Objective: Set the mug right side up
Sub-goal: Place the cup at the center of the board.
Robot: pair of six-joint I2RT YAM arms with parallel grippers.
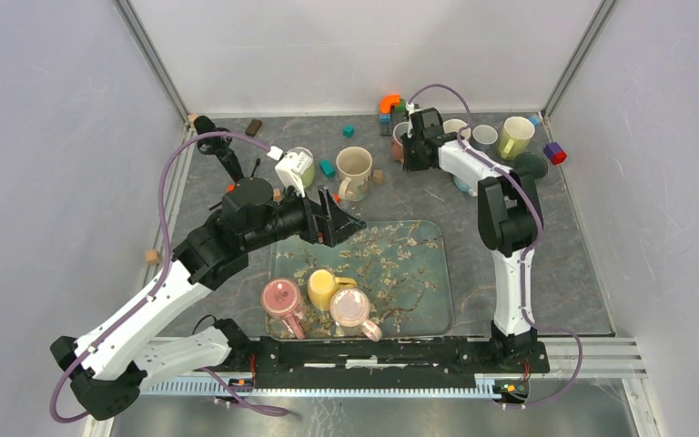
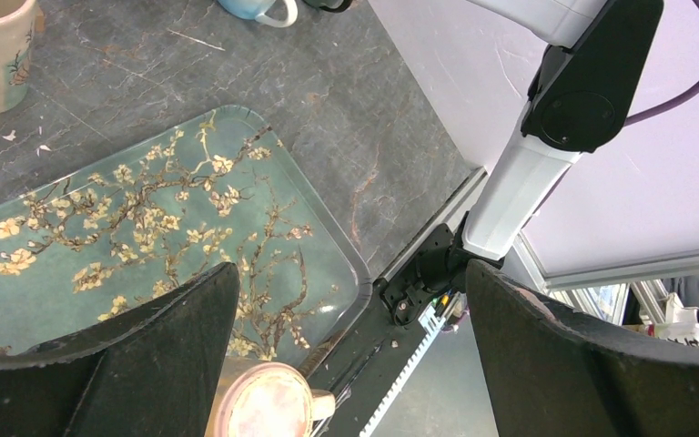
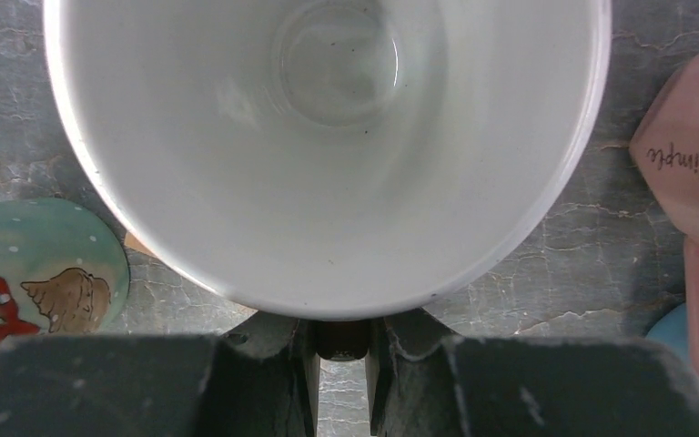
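In the right wrist view I look straight down into a mug (image 3: pixel 328 137) with a white inside, its mouth toward the camera. My right gripper (image 3: pixel 341 341) is shut on its dark handle, which sits between the two fingers. From the top view this mug (image 1: pixel 400 141) stands at the back of the table with the right gripper (image 1: pixel 416 144) beside it. My left gripper (image 1: pixel 337 218) hangs open over the flowered tray (image 1: pixel 419 264), nothing between its fingers (image 2: pixel 191 346). A pink mug (image 2: pixel 259 401) stands bottom up on the tray below it.
The tray's near edge also carries a yellow mug (image 1: pixel 326 287) on its side and another pink mug (image 1: pixel 278 298). A cream mug (image 1: pixel 353 171), a clear cup (image 1: pixel 300 164), a yellow-green mug (image 1: pixel 515 137) and small blocks stand at the back. A pink "Simple" mug (image 3: pixel 692 164) is close by.
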